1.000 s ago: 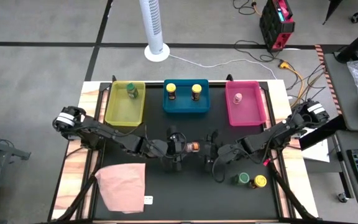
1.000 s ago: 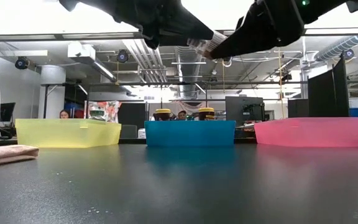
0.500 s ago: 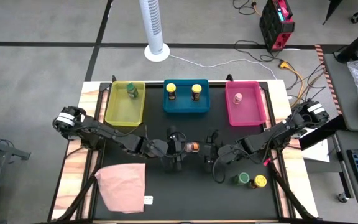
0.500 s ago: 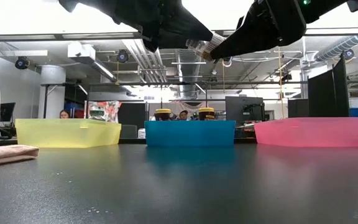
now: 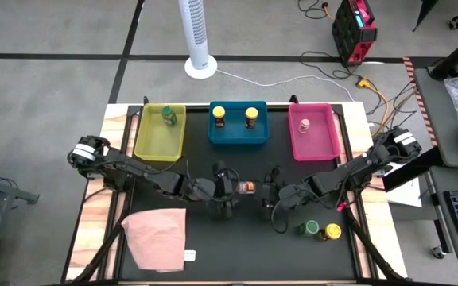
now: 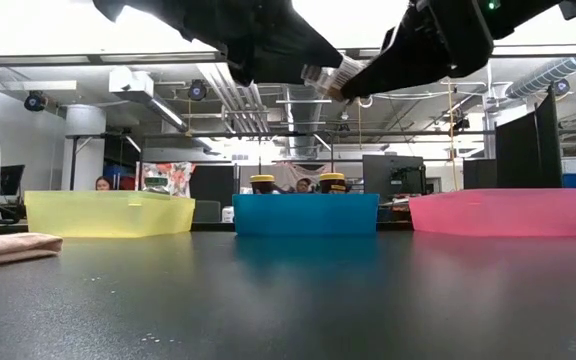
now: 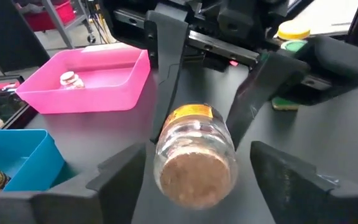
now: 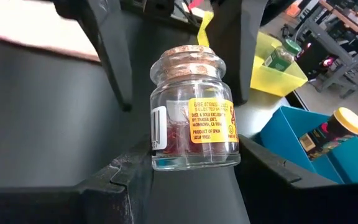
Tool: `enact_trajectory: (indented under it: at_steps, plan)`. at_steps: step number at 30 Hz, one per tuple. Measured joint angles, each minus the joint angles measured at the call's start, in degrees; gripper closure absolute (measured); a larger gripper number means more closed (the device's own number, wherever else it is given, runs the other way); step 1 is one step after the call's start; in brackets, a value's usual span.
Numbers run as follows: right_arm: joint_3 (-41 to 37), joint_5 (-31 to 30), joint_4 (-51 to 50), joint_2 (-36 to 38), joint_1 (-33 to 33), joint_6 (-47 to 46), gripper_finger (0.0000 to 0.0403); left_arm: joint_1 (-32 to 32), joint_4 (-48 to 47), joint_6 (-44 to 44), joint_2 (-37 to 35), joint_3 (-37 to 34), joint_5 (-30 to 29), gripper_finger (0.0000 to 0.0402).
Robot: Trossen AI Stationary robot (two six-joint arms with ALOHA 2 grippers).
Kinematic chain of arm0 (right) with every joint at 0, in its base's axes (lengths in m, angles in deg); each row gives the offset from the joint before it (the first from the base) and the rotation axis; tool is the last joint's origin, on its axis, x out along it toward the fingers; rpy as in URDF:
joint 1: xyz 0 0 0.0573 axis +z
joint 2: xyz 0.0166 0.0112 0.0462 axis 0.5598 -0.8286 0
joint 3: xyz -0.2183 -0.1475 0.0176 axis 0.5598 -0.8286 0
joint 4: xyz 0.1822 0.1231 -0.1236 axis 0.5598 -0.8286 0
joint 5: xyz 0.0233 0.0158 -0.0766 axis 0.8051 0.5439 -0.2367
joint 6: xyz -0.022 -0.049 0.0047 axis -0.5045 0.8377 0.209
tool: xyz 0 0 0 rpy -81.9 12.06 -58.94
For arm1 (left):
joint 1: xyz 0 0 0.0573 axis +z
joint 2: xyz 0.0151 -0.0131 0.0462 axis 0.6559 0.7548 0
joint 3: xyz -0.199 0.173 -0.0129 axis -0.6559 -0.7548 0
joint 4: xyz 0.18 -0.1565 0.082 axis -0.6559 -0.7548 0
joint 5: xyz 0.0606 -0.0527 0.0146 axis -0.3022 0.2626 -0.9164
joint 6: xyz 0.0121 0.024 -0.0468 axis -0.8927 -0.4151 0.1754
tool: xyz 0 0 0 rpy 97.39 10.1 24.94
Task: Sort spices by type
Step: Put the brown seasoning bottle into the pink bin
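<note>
A small clear glass spice jar (image 5: 247, 187) with a cork stopper and a yellow label hangs level above the table's middle, between my two arms. My right gripper (image 8: 191, 165) is shut on the jar's bottom end. My left gripper (image 7: 194, 168) is open, with one finger on either side of the cork end (image 7: 194, 177) and a gap showing on both sides. In the low view the jar (image 6: 326, 76) shows high above the black tabletop. My right gripper pinches the glass body at its bottom end (image 8: 160, 158) between its two fingers (image 8: 126, 177). It comes from the table's right side, nearly level, with the fingers lying along the jar. The jar is lifted clear and lies level, its cork pointing toward my left gripper.
Three bins stand at the far edge: the yellow bin (image 5: 160, 131) holds a green-lidded jar, the blue bin (image 5: 238, 123) two yellow-lidded jars, the pink bin (image 5: 312, 131) a pink-lidded one. A green-lidded (image 5: 312, 229) and a yellow-lidded jar (image 5: 333, 231) stand near right. A pink cloth (image 5: 157, 237) lies near left.
My left gripper is still open around the jar's cork end. Both arms have kept their places, and the jar stays level in my right gripper.
</note>
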Motion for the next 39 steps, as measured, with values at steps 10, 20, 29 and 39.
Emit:
enact_trajectory:
  at_steps: [10, 20, 29, 39]
  plan:
    - [-3.1, -3.2, -10.9, 7.9, 0.2, -7.6, 0.0219, 0.0, -7.6, -1.4, -5.8, -0.5, 0.0, 0.0103]
    - [-18.8, -1.8, 27.7, 9.4, 0.2, 3.7, 0.022, 0.0, 18.7, -3.8, -12.6, -15.9, -1.5, 0.0103]
    - [-20.3, 4.6, 52.7, 2.5, 0.0, 15.9, 0.022, 0.4, 44.6, -7.6, -9.0, -23.5, 3.5, 0.0103]
    - [-15.9, 10.6, 65.5, -6.9, -0.3, 22.0, 0.0219, 0.7, 46.2, -12.9, -0.9, -15.6, 11.2, 0.0102]
